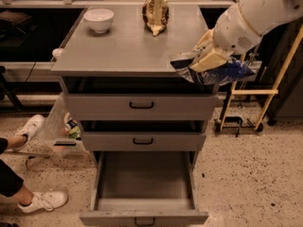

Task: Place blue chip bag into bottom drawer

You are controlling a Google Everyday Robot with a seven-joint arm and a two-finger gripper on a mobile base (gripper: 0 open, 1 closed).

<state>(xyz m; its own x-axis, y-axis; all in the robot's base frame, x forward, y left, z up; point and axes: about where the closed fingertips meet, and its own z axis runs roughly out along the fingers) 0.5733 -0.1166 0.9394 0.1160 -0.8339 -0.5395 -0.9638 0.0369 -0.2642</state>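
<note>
My gripper (204,56) is shut on the blue chip bag (222,72), a crinkly dark-blue foil bag. It holds the bag in the air at the front right corner of the cabinet top (132,46), above the top edge. The white arm comes in from the upper right. The bottom drawer (144,181) is pulled open below, its plain grey tray empty. It lies well below and left of the bag.
A white bowl (99,20) and a brown-and-tan chip bag (156,14) stand on the cabinet top. The two upper drawers (142,105) are shut. A person's white shoes (43,200) are at the left. A wooden frame (255,93) stands to the right.
</note>
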